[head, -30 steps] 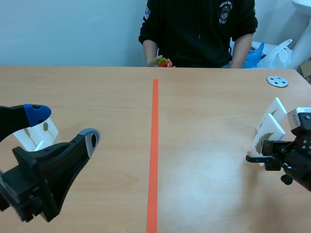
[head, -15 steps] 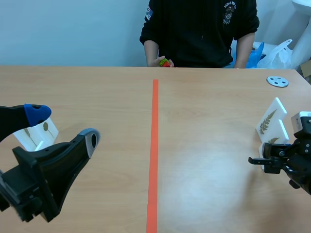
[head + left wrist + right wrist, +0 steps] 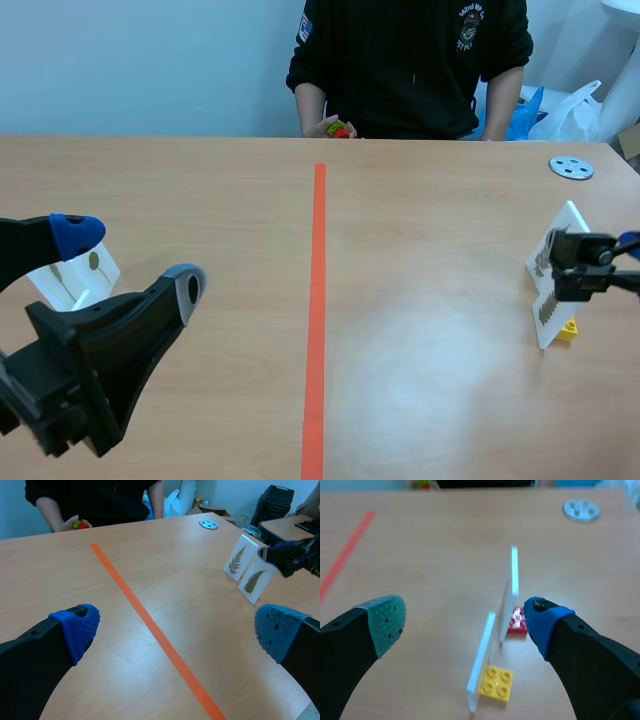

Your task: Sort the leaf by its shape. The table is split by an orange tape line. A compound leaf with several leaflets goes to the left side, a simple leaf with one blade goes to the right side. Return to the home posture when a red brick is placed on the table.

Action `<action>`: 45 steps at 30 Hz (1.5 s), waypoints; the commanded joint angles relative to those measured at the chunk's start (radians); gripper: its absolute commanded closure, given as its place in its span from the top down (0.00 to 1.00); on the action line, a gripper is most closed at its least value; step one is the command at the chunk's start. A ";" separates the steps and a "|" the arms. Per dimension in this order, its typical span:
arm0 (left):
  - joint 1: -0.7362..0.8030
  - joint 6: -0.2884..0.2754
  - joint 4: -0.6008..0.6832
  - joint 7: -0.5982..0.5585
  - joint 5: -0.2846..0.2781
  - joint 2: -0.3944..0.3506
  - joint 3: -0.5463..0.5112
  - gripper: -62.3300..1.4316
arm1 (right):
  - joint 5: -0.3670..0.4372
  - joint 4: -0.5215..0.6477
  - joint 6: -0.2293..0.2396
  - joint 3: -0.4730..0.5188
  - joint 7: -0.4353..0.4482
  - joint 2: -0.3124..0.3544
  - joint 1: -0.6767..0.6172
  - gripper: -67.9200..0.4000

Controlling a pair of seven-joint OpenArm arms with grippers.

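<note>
Lifted since a moment ago, the right tool [image 3: 585, 262] hangs open beside the cards. Nearest, the left tool [image 3: 175, 625] gapes wide, dotted blue pads bare. Right of the orange tape [image 3: 316, 300], a thin white fern card [image 3: 481, 660] stands on a knobbed yellow brick [image 3: 496, 682], its twin [image 3: 512, 587] on a red brick [image 3: 517, 621]. Beyond lies a flat grey disc [image 3: 571, 167] on the wood-grain counter [image 3: 420, 330].
</note>
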 commanded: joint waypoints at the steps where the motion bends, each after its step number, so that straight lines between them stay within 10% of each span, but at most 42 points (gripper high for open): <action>1: -0.001 0.003 0.002 -0.016 -0.009 -0.006 0.000 1.00 | 0.024 0.063 0.032 0.019 0.009 0.033 -0.032 0.76; 6: -0.001 0.020 0.002 -0.016 0.014 -0.006 0.000 1.00 | 0.119 0.235 0.108 0.051 -0.023 0.092 -0.155 1.00; 19: 0.000 0.021 0.002 0.013 0.021 -0.012 0.000 1.00 | 0.252 0.613 0.123 0.052 -0.150 0.116 -0.495 1.00; 45: 0.000 0.021 0.002 0.032 0.021 -0.011 0.000 1.00 | 0.256 0.622 0.126 0.003 -0.165 0.067 -0.517 1.00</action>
